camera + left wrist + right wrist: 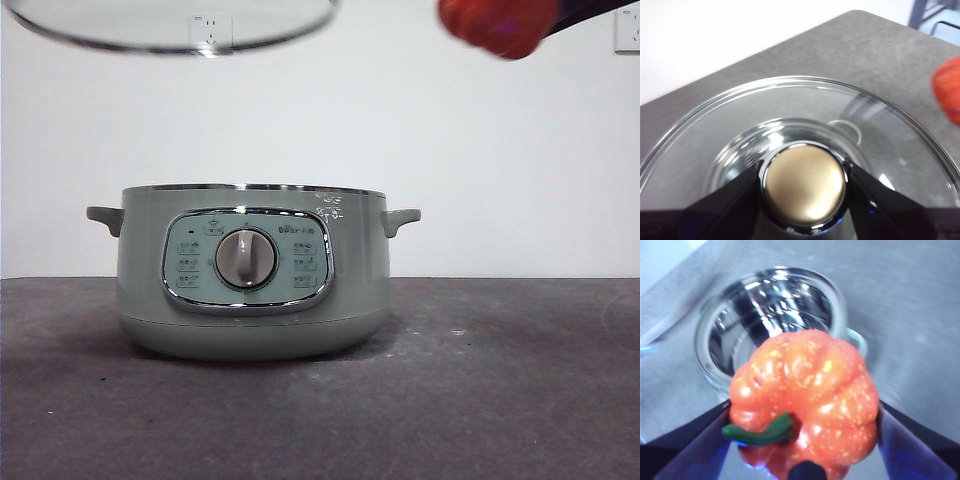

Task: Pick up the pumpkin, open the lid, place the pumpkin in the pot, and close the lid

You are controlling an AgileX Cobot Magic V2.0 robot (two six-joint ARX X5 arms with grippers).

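The right tool [805,450] is clenched on the pumpkin [807,400], carried high above the open pot [250,270] and off to one side, seemingly ready for lowering in; the left tool [805,185] grips the lid [170,25] by its knob [805,182], held aloft to keep the mouth clear; the pot stands on the tabletop [500,400].

A dark grey, faintly speckled table [520,400] fills the lower part of the front view, its far edge meeting a white wall. The pot [250,270] stands directly on it, left of centre, uncovered, its control panel facing the camera, casting a soft shadow beneath.
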